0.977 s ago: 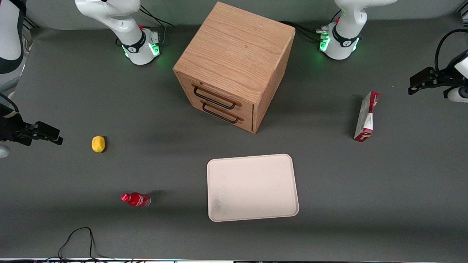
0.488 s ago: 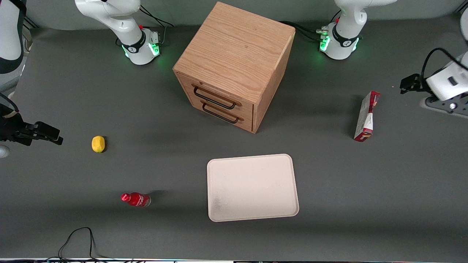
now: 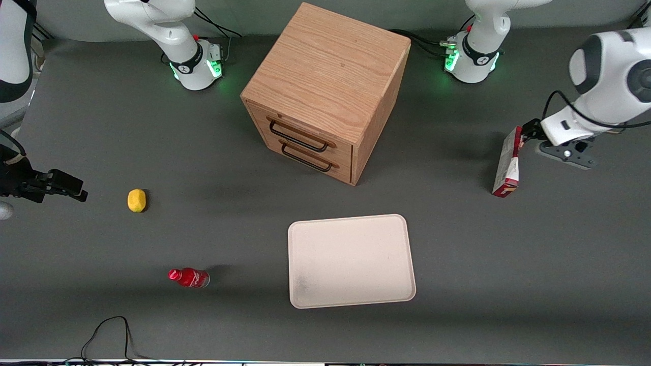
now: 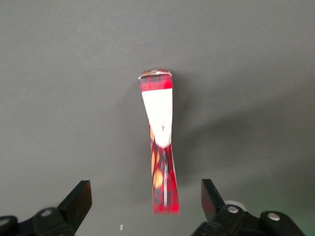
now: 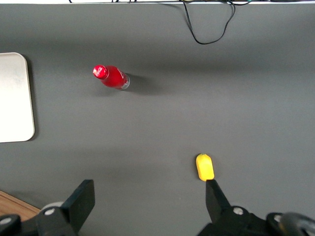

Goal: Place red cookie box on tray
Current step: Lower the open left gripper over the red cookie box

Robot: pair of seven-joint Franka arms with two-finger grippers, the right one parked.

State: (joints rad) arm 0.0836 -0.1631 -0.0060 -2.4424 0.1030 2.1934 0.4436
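Note:
The red cookie box stands on its long thin edge on the grey table, toward the working arm's end, farther from the front camera than the tray. The cream-white tray lies flat in front of the drawer cabinet and holds nothing; its corner also shows in the right wrist view. My gripper hangs above the box's end that is farthest from the front camera. In the left wrist view the box runs lengthwise away from the gripper, which is open, with its near end between the two spread fingers and touching neither.
A wooden two-drawer cabinet stands mid-table, farther from the front camera than the tray. A yellow lemon and a small red bottle lie toward the parked arm's end. A black cable loops at the table's near edge.
My arm has swung in from the table's edge toward the red cookie box and now hangs over its end. The box, tray and other things have not moved.

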